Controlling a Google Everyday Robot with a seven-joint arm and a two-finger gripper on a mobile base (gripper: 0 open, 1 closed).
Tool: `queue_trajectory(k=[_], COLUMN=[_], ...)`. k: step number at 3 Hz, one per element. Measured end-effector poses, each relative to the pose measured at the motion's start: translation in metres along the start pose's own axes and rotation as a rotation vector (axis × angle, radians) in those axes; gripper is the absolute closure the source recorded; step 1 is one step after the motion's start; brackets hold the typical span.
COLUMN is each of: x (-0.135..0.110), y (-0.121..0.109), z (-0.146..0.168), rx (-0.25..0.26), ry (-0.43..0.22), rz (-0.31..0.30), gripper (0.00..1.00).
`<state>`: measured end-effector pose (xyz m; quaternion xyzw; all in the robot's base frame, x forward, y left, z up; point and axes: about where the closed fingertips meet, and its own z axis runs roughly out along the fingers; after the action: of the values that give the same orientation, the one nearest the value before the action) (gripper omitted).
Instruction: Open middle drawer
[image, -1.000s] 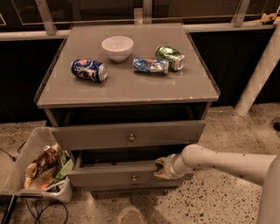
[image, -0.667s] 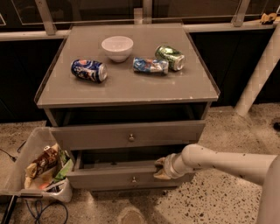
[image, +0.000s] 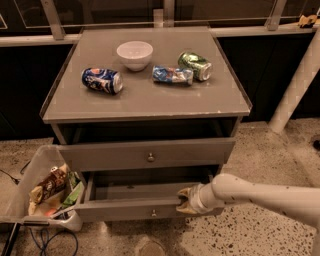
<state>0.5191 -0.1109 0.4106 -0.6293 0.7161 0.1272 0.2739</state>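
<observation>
The middle drawer (image: 125, 209) is a wide grey drawer with a small round knob (image: 153, 213). It is the lower of the two fronts I can see and stands pulled out, with its inside showing. My gripper (image: 183, 201) comes in from the right on a pale arm (image: 250, 192). It grips the top edge of this drawer's front, right of the knob. The drawer front above it (image: 145, 154), with its own knob (image: 150, 157), also stands out a little from the cabinet.
On the cabinet top (image: 150, 102) are a white bowl (image: 134, 54), a blue can (image: 102, 80) on its side, a crushed blue can (image: 172, 75) and a green can (image: 195, 65). A clear bin of snacks (image: 42, 192) stands at the left. A white post (image: 295, 85) stands at the right.
The middle drawer has slid a little further out toward me, and my gripper has moved with it on its front edge. The things on top have not moved.
</observation>
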Motion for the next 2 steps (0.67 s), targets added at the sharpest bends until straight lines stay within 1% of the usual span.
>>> queue_trajectory(k=[1, 2], x=[0.004, 0.007], y=[0.017, 0.028], z=[-0.009, -0.010], rx=[0.021, 0.030], ry=[-0.014, -0.015], rz=[-0.010, -0.003], gripper=[1.00, 1.00])
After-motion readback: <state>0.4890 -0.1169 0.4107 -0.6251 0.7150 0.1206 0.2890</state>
